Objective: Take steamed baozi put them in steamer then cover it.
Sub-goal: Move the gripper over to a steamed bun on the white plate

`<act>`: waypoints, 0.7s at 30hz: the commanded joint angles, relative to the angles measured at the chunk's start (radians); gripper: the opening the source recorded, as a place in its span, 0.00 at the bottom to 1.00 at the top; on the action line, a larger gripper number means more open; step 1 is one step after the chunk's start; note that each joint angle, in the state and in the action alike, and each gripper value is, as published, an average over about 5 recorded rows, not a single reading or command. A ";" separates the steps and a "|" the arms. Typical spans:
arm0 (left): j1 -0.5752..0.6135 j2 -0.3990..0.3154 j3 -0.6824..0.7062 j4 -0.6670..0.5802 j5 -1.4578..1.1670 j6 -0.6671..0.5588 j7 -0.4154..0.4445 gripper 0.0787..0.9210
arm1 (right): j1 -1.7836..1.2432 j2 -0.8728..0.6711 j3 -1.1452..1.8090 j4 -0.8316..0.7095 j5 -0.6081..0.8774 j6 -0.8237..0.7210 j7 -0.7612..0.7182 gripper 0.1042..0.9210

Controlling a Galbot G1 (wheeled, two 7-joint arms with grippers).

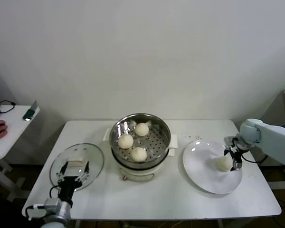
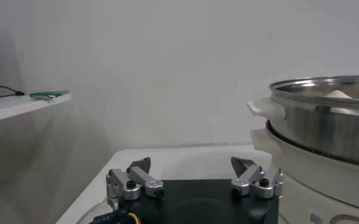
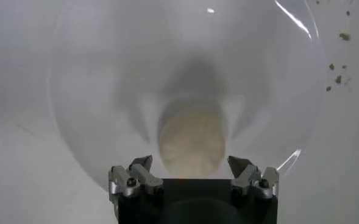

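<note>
So three baozi (image 1: 133,141) are sitting on the perforated tray inside the steamer (image 1: 164,124), which is mid-table with no cover on. The fourth bun (image 1: 223,163) is on the white plate (image 1: 199,166), to the steamer's right and just beside it.

The right gripper (image 1: 233,154) hangs right over that last bun, jaws spread as wide as they go and holding nothing. In the right wrist view the bun (image 3: 193,144) sits just ahead of the fingertips, centred between them, but I can't tell if they touch it.

The glass lid (image 1: 92,159) lies flat on the table left of the steamer. The left gripper (image 1: 72,173) is raised well above the table at the lid's near edge, wide open too, nothing in it. From its wrist camera the steamer (image 2: 325,134) looms close by.
</note>
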 commanded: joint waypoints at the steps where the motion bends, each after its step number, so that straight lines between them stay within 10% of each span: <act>1: -0.001 0.001 -0.001 0.002 0.001 0.000 0.000 0.88 | -0.041 0.037 0.039 -0.043 -0.012 0.001 0.000 0.88; 21: -0.002 -0.004 0.000 0.001 0.004 -0.002 -0.001 0.88 | -0.029 0.040 0.044 -0.037 -0.039 0.013 -0.025 0.75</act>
